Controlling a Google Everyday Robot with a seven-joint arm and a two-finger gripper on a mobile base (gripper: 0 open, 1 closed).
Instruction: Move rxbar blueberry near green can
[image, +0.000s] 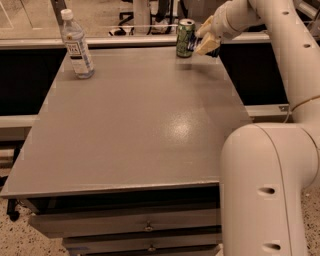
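The green can (185, 31) stands upright at the far edge of the grey table (140, 130), right of centre. My gripper (204, 44) reaches in from the upper right and hovers just right of the can, low over the tabletop. Its pale fingers (208, 45) are opening around the rxbar blueberry (193, 48). The dark blue bar shows on both sides of the fingers, by the can and at the lower right. The middle of the bar is hidden by the fingers.
A clear water bottle (77, 45) with a white cap stands at the table's far left. My arm's large white body (265, 190) fills the lower right beside the table's right edge. A rail and a dark gap run behind the table.
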